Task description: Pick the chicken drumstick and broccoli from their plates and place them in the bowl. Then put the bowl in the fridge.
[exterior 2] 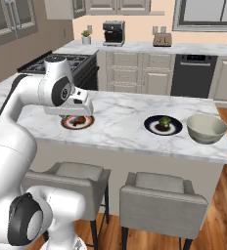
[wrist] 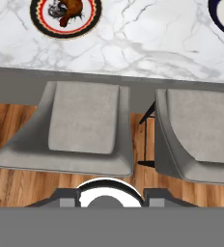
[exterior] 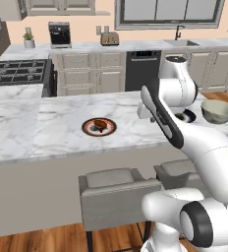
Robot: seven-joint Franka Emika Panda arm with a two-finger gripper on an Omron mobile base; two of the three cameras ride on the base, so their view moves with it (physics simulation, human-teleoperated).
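Observation:
The chicken drumstick is a reddish-brown lump lying on the red-rimmed plate on the marble island. The broccoli sits on the dark plate to its right. Further right stands the grey-green bowl, with nothing in it. My gripper hangs short of the island's front edge, sideways between the two plates, pointing down. Its jaws stand apart with nothing between them. The fridge is out of view.
Two grey stools stand below the island's front edge, over a wooden floor. A stove is at the left. The back counter holds a coffee machine, a toaster and a sink.

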